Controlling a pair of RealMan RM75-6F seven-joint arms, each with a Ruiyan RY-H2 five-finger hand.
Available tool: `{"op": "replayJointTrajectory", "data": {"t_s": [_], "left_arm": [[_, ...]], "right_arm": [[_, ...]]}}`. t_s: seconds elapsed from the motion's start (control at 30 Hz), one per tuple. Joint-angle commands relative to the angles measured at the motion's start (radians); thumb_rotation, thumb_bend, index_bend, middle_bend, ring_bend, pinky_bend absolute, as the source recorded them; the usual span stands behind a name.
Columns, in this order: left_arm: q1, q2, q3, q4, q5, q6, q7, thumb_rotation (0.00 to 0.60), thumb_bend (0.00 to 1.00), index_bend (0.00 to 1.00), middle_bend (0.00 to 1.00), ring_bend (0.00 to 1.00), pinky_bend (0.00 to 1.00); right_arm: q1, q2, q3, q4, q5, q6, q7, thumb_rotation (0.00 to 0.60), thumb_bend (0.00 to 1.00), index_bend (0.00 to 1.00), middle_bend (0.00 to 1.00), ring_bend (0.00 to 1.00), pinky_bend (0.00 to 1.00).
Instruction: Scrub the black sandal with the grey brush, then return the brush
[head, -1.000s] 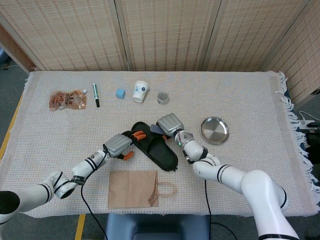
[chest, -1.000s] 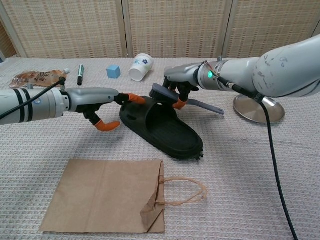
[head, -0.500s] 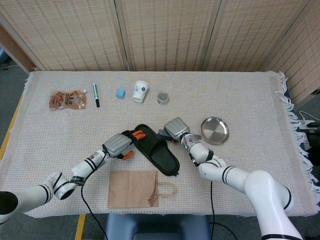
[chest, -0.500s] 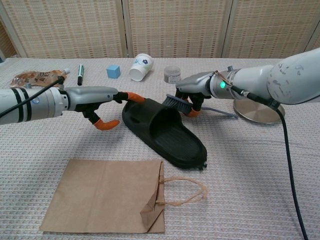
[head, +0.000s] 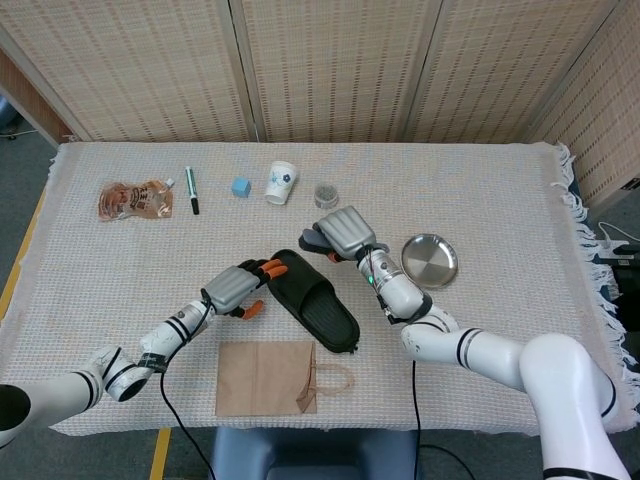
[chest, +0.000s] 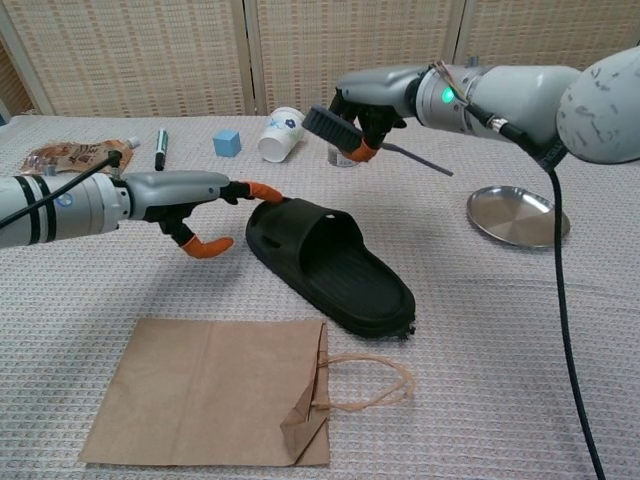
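The black sandal (head: 312, 302) (chest: 335, 262) lies flat on the cloth at the table's middle, heel toward me. My left hand (head: 235, 288) (chest: 190, 195) is at its toe end, one orange fingertip touching the rim, thumb hanging apart below; it grips nothing. My right hand (head: 343, 232) (chest: 375, 100) grips the grey brush (head: 312, 240) (chest: 325, 125) and holds it in the air, above and behind the sandal. The bristle head points left and the thin handle sticks out to the right. Brush and sandal are apart.
A brown paper bag (head: 268, 377) (chest: 210, 390) lies flat in front of the sandal. A steel plate (head: 430, 260) (chest: 518, 215) sits to the right. Along the back lie a paper cup (head: 283, 182), blue cube (head: 240, 186), small jar (head: 326, 195), marker (head: 191, 190) and snack packet (head: 135, 199).
My right hand has lifted the brush up and back, off the sandal's strap area, to well above the table. The left hand has stayed at the toe.
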Motion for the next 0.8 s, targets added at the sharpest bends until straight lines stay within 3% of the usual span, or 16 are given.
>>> {"op": "replayJointTrajectory", "data": {"t_s": [0.03,0.27,0.4,0.6,0.8], "left_arm": [[0.010,0.012,-0.003,-0.008,0.003,0.023,0.000,0.600,0.56,0.00,0.00,0.00,0.10],[0.063,0.097,-0.014,-0.098,0.005,0.127,0.045,0.600,0.56,0.00,0.00,0.00,0.10],[0.130,0.170,-0.016,-0.193,-0.008,0.225,0.103,0.600,0.55,0.00,0.00,0.00,0.10],[0.284,0.249,0.034,-0.289,-0.020,0.391,0.195,0.600,0.55,0.00,0.00,0.00,0.10],[0.447,0.253,0.077,-0.259,-0.037,0.556,0.281,0.600,0.55,0.00,0.00,0.00,0.05]], "right_arm": [[-0.018,0.058,0.002,-0.055,-0.033,0.046,-0.035,0.600,0.39,0.80,0.57,0.55,0.83],[-0.119,0.202,-0.084,-0.174,-0.039,0.130,-0.143,0.600,0.39,0.79,0.57,0.55,0.83],[-0.197,0.253,-0.145,-0.189,-0.064,0.168,-0.149,0.600,0.39,0.78,0.57,0.55,0.83],[-0.284,0.218,-0.194,-0.068,-0.077,0.134,-0.067,0.600,0.39,0.78,0.57,0.55,0.83],[-0.310,0.119,-0.207,0.116,-0.126,0.075,-0.010,0.600,0.39,0.77,0.57,0.54,0.83]]}}
